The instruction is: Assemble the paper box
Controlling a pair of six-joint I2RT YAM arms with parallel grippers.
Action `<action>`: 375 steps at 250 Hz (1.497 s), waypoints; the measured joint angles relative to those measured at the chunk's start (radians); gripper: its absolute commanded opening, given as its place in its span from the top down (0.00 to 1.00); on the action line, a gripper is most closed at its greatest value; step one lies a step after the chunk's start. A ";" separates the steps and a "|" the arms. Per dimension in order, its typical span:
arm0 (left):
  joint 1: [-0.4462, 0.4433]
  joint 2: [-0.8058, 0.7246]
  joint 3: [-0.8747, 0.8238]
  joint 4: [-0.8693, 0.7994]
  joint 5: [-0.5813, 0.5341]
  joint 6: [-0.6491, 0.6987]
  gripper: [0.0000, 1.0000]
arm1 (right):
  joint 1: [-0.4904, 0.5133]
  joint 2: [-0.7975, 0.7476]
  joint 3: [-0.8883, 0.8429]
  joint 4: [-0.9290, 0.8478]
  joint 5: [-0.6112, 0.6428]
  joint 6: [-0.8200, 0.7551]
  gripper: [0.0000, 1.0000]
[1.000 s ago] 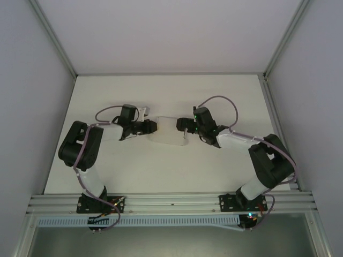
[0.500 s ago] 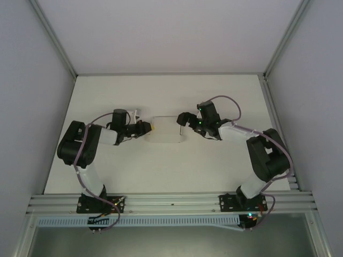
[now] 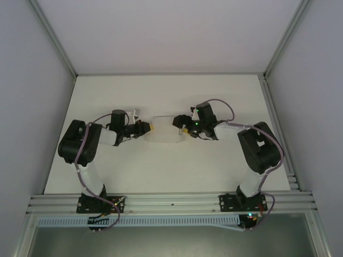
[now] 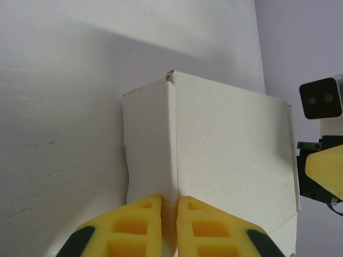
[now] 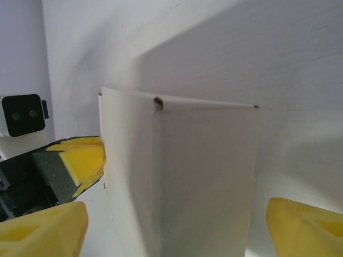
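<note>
The paper box (image 3: 162, 130) is a white folded cardboard piece lying mid-table between both arms. In the left wrist view the paper box (image 4: 230, 155) shows a raised side panel and a crease. My left gripper (image 4: 169, 206) is shut on that crease at the box's left end, yellow pads pressed against the cardboard. From above, the left gripper (image 3: 146, 127) sits at the box's left edge. My right gripper (image 3: 181, 127) is at the right edge. It straddles the paper box (image 5: 203, 176) with its fingers (image 5: 45, 230) wide apart, and the right gripper (image 5: 177, 230) is open, a small gap on each side.
The white table (image 3: 161, 171) stretches bare in front of and behind the box. Grey enclosure walls (image 3: 32, 107) rise on both sides. An aluminium rail (image 3: 171, 202) carrying the arm bases runs along the near edge.
The left gripper closed on the box's left edge. The right gripper moved left to straddle the box's right end, and its fingers began narrowing.
</note>
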 measured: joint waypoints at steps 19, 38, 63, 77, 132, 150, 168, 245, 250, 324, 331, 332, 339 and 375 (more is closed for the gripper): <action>0.001 0.000 0.000 0.000 0.003 0.000 0.99 | 0.000 0.020 0.000 0.031 -0.023 0.016 0.26; 0.002 0.000 0.000 0.000 0.003 0.000 0.97 | 0.000 0.032 0.000 0.066 -0.043 0.035 0.33; 0.004 0.000 0.000 0.000 0.003 0.000 0.88 | -0.002 0.034 -0.001 0.107 -0.060 0.057 0.46; 0.006 0.000 0.000 0.001 0.003 0.005 0.83 | -0.003 0.034 -0.001 0.122 -0.068 0.058 0.53; 0.006 -0.013 0.016 0.030 0.009 0.002 0.46 | -0.006 0.031 -0.003 0.141 -0.079 0.084 0.64; 0.006 -0.042 0.039 0.027 0.010 0.023 0.01 | -0.006 0.023 -0.004 0.136 -0.079 0.087 0.64; 0.006 -0.095 0.069 0.015 0.006 0.061 0.00 | -0.011 0.002 -0.004 0.109 -0.078 0.090 0.60; -0.228 -0.443 0.180 -0.275 -0.369 0.637 0.00 | -0.072 -0.074 0.073 -0.136 -0.109 0.136 0.65; -0.274 -0.462 0.180 -0.292 -0.415 0.685 0.00 | -0.076 -0.076 0.079 -0.153 -0.115 0.137 0.65; -0.640 -0.520 0.180 -0.496 -0.839 1.167 0.00 | -0.167 -0.094 0.234 -0.526 -0.252 0.167 0.65; -0.658 -0.513 0.180 -0.504 -0.873 1.192 0.00 | -0.176 -0.094 0.237 -0.550 -0.266 0.173 0.66; -0.663 -0.512 0.180 -0.506 -0.883 1.197 0.00 | -0.177 -0.094 0.238 -0.554 -0.267 0.174 0.66; -0.679 -0.504 0.181 -0.511 -0.911 1.218 0.00 | -0.185 -0.094 0.238 -0.576 -0.280 0.180 0.67; -0.734 -0.433 0.199 -0.555 -1.036 1.293 0.00 | -0.224 -0.092 0.242 -0.684 -0.331 0.199 0.67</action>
